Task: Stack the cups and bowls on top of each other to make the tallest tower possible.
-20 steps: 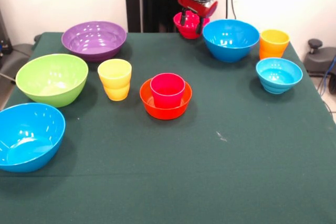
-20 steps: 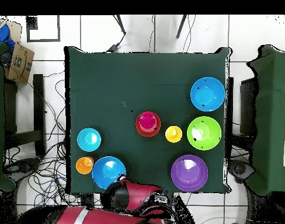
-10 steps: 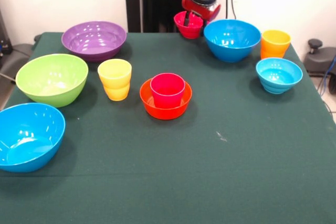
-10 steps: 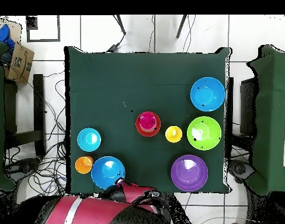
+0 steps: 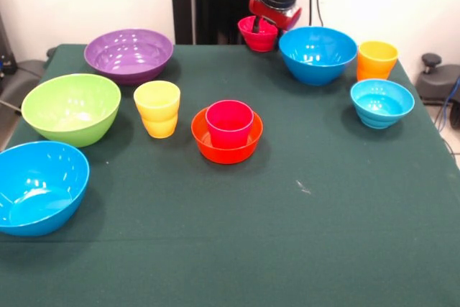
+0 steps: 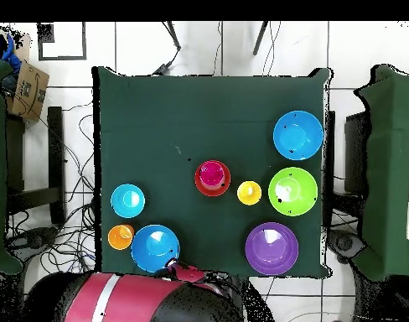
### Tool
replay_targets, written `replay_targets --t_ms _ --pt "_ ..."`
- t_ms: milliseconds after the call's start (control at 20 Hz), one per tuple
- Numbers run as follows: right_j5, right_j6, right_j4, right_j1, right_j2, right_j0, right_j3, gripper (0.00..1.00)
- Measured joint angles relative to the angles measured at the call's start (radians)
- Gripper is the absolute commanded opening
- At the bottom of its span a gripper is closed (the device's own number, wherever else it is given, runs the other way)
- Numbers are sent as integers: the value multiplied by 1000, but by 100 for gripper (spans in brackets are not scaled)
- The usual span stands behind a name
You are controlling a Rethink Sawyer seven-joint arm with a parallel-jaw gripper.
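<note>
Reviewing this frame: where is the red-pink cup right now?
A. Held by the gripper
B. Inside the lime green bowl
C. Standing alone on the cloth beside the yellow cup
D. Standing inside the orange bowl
D: in the front view the red-pink cup stands upright inside the orange bowl near the table's middle, and the overhead view shows the same pair nested; the yellow cup stands apart beside them.

My fingers (image 5: 256, 25) grip the small red bowl (image 5: 257, 35) at the table's far edge. The red-pink cup (image 5: 229, 123) sits upright in the orange bowl (image 5: 227, 147) — yellow cup (image 5: 157, 108) just beside. Purple (image 5: 129, 54), lime (image 5: 71, 107), two blue bowls (image 5: 318, 53) (image 5: 37, 186), the light blue bowl (image 5: 382, 102) and the orange cup (image 5: 376, 59) stand apart — unstacked.
</note>
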Motion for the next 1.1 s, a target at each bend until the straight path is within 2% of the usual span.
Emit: replay_targets --t_ms 600,650,1100 --pt "-32 0 -1 15 0 -11 1 100" --pt "-32 0 -1 15 0 -16 1 0" --pt "-32 0 -10 1 0 -38 26 0"
